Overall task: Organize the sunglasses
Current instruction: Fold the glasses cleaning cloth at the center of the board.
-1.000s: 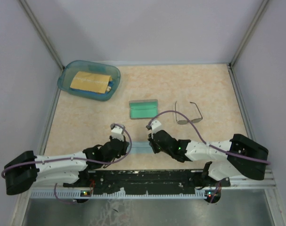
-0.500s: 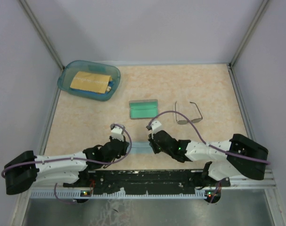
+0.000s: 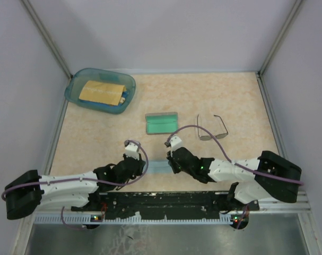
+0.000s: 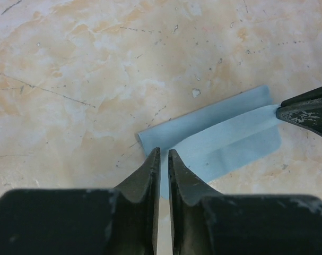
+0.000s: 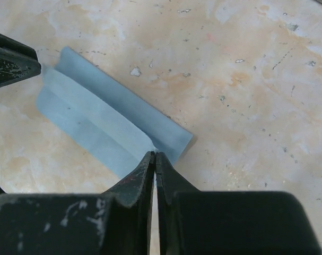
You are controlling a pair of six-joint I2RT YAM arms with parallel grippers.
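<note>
The sunglasses [image 3: 212,128], a thin dark wire pair, lie on the table right of centre, untouched. The open grey case [image 3: 162,122] with teal lining lies to their left. A folded light blue cloth [image 3: 157,168] lies flat between my grippers, and it also shows in the left wrist view [image 4: 224,138] and the right wrist view [image 5: 97,122]. My right gripper [image 5: 154,154] is shut, pinching the cloth's right end. My left gripper [image 4: 164,154] sits at the cloth's left end, its jaws a narrow slit apart with cloth and table showing through.
A blue plastic bin [image 3: 75,87] holding a tan packet stands at the back left. Grey walls with metal rails enclose the table on three sides. The black rail carrying the arm bases runs along the near edge.
</note>
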